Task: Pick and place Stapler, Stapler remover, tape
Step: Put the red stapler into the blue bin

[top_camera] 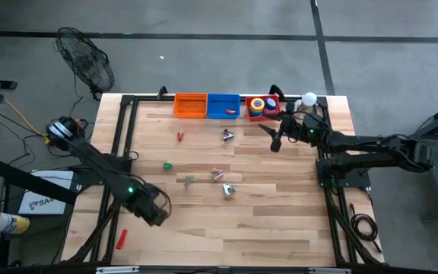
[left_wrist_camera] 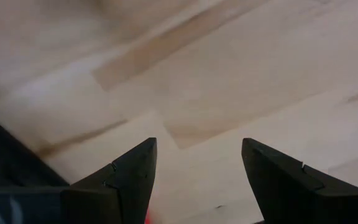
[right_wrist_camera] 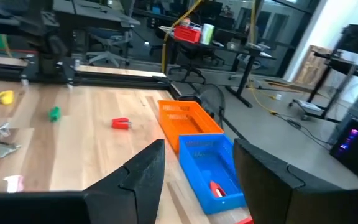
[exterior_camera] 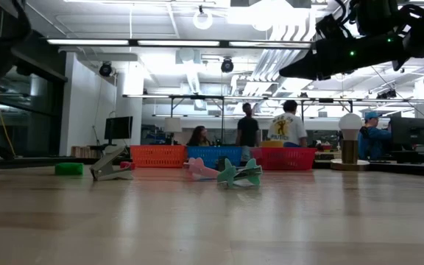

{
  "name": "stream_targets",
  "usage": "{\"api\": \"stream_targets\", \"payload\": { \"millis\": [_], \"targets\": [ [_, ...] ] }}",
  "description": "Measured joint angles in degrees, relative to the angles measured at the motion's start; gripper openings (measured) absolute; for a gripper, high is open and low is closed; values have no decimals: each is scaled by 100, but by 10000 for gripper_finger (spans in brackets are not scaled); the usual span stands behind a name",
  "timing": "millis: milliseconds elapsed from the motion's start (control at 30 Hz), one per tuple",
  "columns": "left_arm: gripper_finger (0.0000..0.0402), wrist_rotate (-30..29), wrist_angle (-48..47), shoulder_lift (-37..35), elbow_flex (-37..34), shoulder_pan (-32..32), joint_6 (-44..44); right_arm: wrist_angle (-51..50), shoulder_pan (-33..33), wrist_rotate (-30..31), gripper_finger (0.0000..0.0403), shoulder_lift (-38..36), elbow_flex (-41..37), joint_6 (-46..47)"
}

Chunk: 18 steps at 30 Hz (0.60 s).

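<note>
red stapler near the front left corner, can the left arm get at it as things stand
Probably yes. The left end effector hangs open just beside the red stapler, which lies alone on bare table with nothing between them. The right end effector waits far off near the bins.

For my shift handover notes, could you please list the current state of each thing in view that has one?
Left end effector: open, empty, low over bare wood.
Right end effector: open, empty, raised near the bins.
Orange bin: looks empty.
Blue bin: holds one small red item.
Red bin: holds the tape rolls.
Green item: loose on table.
</note>
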Motion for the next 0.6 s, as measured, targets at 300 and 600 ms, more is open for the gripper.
{"api": "stream_targets", "payload": {
  "millis": [300, 600],
  "targets": [
    [232, 750, -214, 1095, 655, -106, -952, -47, 2, -459, 181, 2, 0, 0],
    [232, 1654, -374, 1628, 863, -201, -1359, -256, 4, -681, 181, 9, -2, -57]
  ]
}}
